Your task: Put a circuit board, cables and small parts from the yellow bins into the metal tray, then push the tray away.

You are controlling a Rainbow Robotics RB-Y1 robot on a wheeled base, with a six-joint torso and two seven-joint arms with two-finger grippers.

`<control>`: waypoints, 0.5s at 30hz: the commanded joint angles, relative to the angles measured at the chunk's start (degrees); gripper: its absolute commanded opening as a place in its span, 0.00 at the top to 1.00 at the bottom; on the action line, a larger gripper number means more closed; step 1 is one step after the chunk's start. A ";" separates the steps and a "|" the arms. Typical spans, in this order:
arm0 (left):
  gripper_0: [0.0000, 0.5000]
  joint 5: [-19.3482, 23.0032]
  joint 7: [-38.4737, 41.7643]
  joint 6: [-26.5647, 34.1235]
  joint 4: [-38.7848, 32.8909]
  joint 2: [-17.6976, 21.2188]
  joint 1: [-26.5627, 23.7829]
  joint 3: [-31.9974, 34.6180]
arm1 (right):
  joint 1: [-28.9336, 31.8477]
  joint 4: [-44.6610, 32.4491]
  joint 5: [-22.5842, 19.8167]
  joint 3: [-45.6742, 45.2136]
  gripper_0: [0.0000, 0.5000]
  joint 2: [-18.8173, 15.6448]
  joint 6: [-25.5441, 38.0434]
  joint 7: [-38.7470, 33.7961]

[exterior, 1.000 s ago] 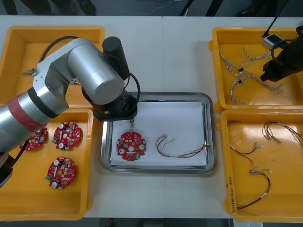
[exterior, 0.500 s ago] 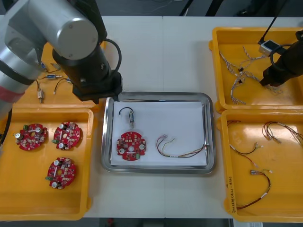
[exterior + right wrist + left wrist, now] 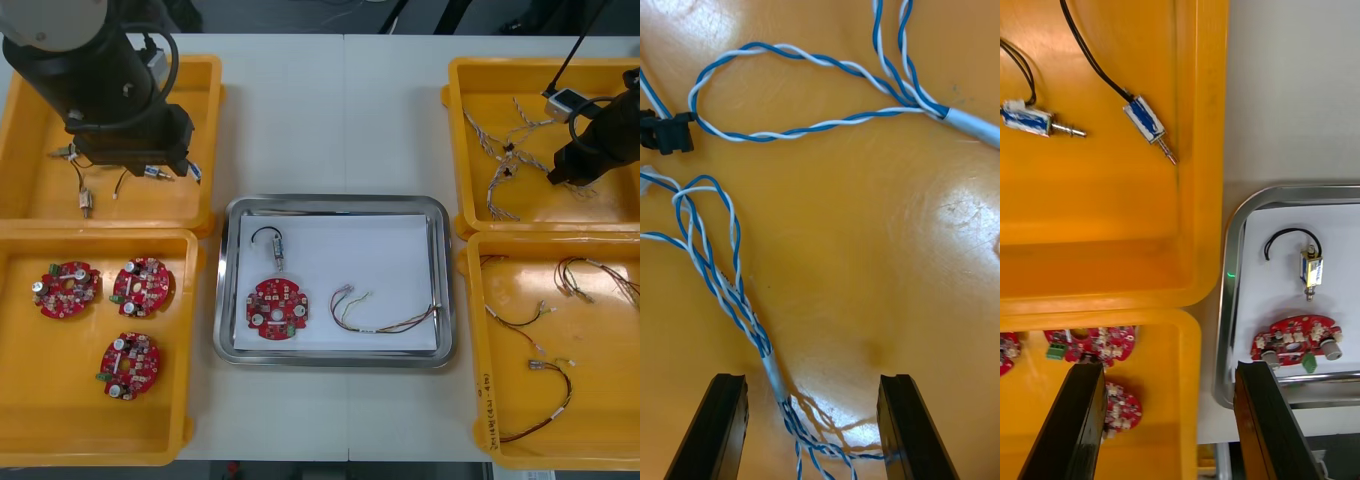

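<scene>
The metal tray (image 3: 330, 201) sits mid-table, white inside. In it lie a red circuit board (image 3: 277, 309), a small metal part (image 3: 276, 245) on a black lead, and a red and yellow cable (image 3: 385, 318). My left arm (image 3: 100, 80) hangs over the far left yellow bin (image 3: 30, 120). In its wrist view the left gripper (image 3: 1171, 369) is open and empty, above the bins' rims beside the tray (image 3: 1229, 300). My right gripper (image 3: 814, 379) stands open low over the far right bin (image 3: 470, 75), with a twisted blue and white cable (image 3: 775, 371) between its fingers.
Three more circuit boards (image 3: 130, 285) lie in the near left bin. Small metal parts (image 3: 1146, 124) on black leads lie in the far left bin. The near right bin (image 3: 478, 400) holds black and red and yellow cables (image 3: 540, 375). More twisted cables (image 3: 510, 150) spread across the far right bin.
My left arm has pulled back from the tray to the far left bin, leaving the small metal part in the tray above the board. The right gripper has shifted only slightly.
</scene>
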 commanded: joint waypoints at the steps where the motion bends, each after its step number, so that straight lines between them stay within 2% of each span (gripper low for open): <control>1: 0.00 1.77 -3.31 0.60 1.19 4.05 -2.65 4.94 | -2.71 -0.52 0.32 0.69 0.00 0.71 -0.90 0.42; 8: 0.00 1.51 -9.20 0.60 7.17 6.07 -2.65 9.60 | -1.92 -0.61 0.32 0.69 0.00 1.50 -1.69 0.34; 15: 0.00 -1.66 -14.83 0.60 12.97 7.83 -2.65 12.06 | -1.04 -0.61 0.06 0.61 0.00 2.11 -2.57 0.60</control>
